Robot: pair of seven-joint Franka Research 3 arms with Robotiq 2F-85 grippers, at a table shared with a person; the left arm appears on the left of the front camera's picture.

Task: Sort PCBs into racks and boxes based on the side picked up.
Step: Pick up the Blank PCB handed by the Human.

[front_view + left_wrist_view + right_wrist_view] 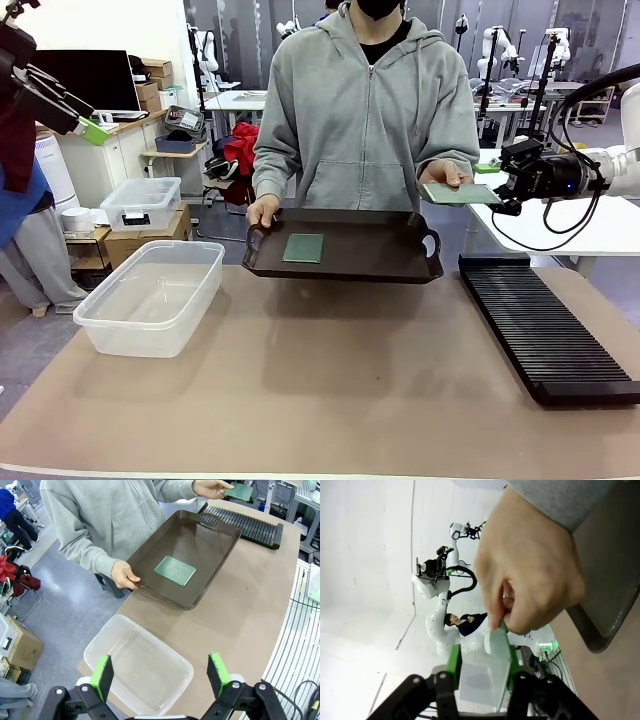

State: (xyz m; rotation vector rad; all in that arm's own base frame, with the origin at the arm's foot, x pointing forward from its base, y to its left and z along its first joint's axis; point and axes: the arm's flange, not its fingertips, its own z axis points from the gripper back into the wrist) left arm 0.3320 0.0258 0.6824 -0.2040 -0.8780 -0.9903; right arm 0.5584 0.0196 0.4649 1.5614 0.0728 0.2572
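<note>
A person across the table holds a dark brown tray [380, 262] [210, 535] by one handle, and one green PCB [303, 247] [175, 570] lies flat in it. Their other hand holds out a second PCB [458, 193] [240, 490] [499, 665] beside the tray. My right gripper [500, 193] [483, 666] is closing on that board's near edge while the hand still pinches its far end. At the upper left my left gripper [88, 125] [161, 675] hangs open above the clear box [150, 295] [140, 665]. The black rack [545, 330] [250, 525] lies on the right.
The brown table mat [330, 380] is bare between box and rack. A smaller lidded clear bin [140, 203] and cardboard boxes stand off the table at the far left. Behind the rack on the right is a white table [600, 235].
</note>
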